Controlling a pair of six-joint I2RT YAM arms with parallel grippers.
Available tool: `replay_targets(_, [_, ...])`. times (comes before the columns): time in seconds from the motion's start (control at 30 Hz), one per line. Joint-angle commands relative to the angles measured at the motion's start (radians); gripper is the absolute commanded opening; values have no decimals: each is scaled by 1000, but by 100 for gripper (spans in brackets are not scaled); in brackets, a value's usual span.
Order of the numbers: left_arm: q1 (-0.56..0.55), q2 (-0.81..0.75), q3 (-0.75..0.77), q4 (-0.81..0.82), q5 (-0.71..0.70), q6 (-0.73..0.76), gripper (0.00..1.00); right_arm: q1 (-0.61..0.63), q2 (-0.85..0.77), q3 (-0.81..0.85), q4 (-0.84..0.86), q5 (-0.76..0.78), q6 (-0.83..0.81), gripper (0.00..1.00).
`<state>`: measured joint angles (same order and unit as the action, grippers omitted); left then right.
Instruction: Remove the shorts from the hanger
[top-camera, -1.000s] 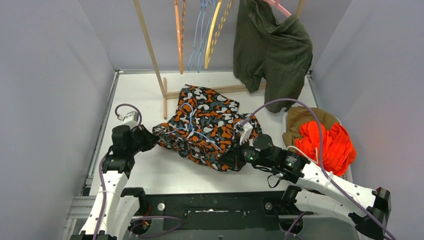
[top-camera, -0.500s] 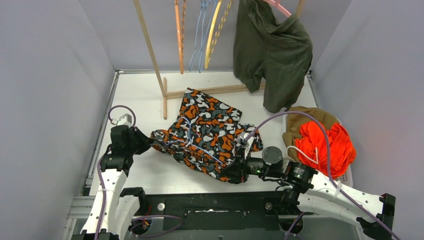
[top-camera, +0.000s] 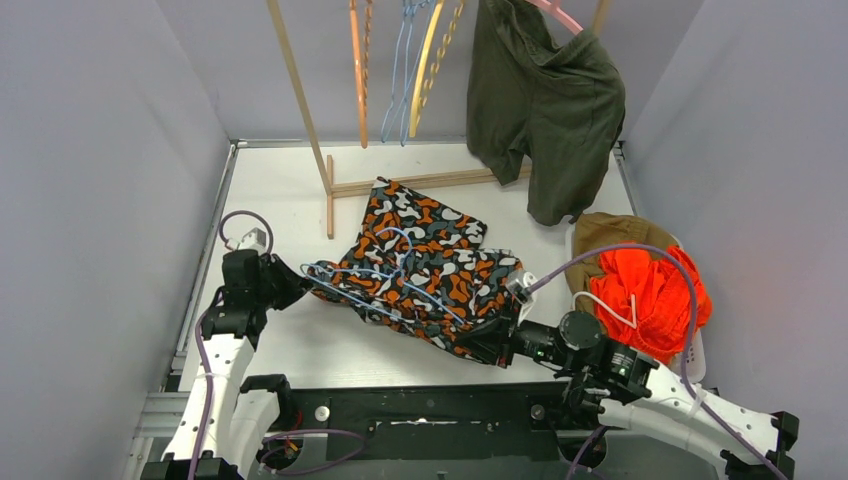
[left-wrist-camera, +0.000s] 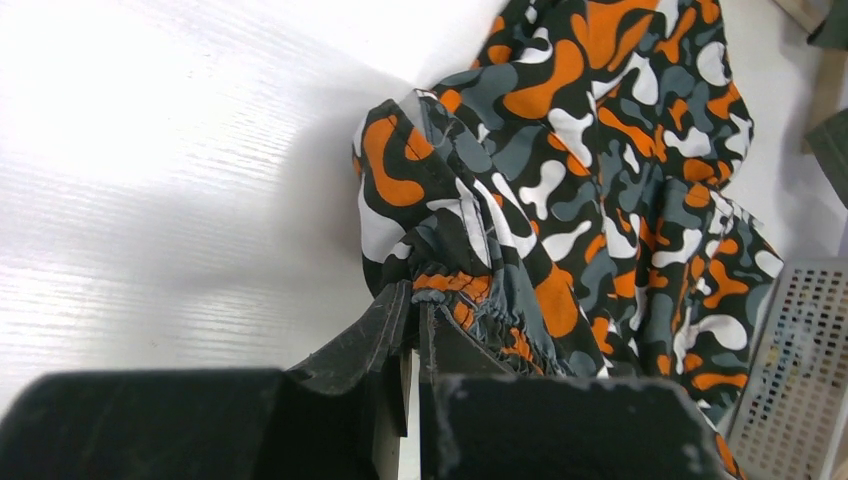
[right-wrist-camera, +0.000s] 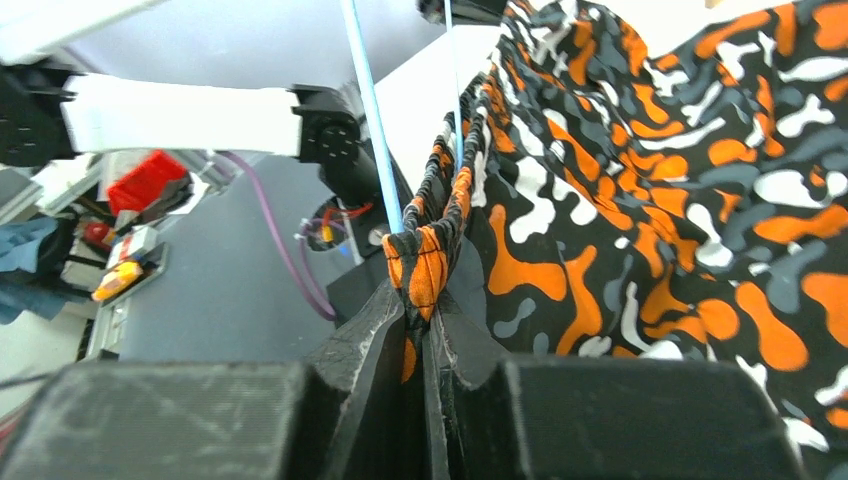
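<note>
The orange-black-white camouflage shorts (top-camera: 420, 260) lie spread on the white table, with a thin light-blue hanger (top-camera: 385, 275) threaded through the waist. My left gripper (top-camera: 298, 285) is shut on the left end of the elastic waistband (left-wrist-camera: 470, 285). My right gripper (top-camera: 490, 345) is shut on a fold of the waistband (right-wrist-camera: 425, 265) at the near right, with the hanger's blue wire (right-wrist-camera: 372, 120) running just past the fingers. The cloth is stretched between the two grippers. A dark green pair of shorts (top-camera: 545, 100) hangs on a pink hanger (top-camera: 560, 15) at the back right.
A white perforated basket (top-camera: 697, 350) at the right holds bright orange-red shorts (top-camera: 650, 290) and beige shorts (top-camera: 605, 235). A wooden rack (top-camera: 300, 100) stands at the back with several bare hangers (top-camera: 400, 70). Grey walls close in both sides.
My right gripper has drawn back to the near right with the waistband, stretching the camouflage shorts out. The left gripper has barely moved. More of the blue hanger now shows.
</note>
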<state>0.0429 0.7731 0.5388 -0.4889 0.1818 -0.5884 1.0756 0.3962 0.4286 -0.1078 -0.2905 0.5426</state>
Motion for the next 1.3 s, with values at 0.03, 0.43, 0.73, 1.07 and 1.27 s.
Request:
replay_targets(0.03, [37, -8, 16, 157, -5, 84, 0, 14, 136, 154, -18, 151, 43, 0])
replay_targets(0.43, [-32, -79, 25, 131, 48, 50, 65, 15, 539, 261, 149, 365, 156, 0])
replay_targets(0.73, [-111, -154, -60, 309, 296, -317, 63, 23, 704, 318, 121, 350, 179, 0])
replay_targets(1.07, [-492, -136, -110, 591, 88, -633, 63, 27, 781, 321, 201, 320, 176, 0])
replay_targets(1.27, [-678, -37, -113, 711, -76, -675, 64, 37, 806, 318, 229, 265, 157, 0])
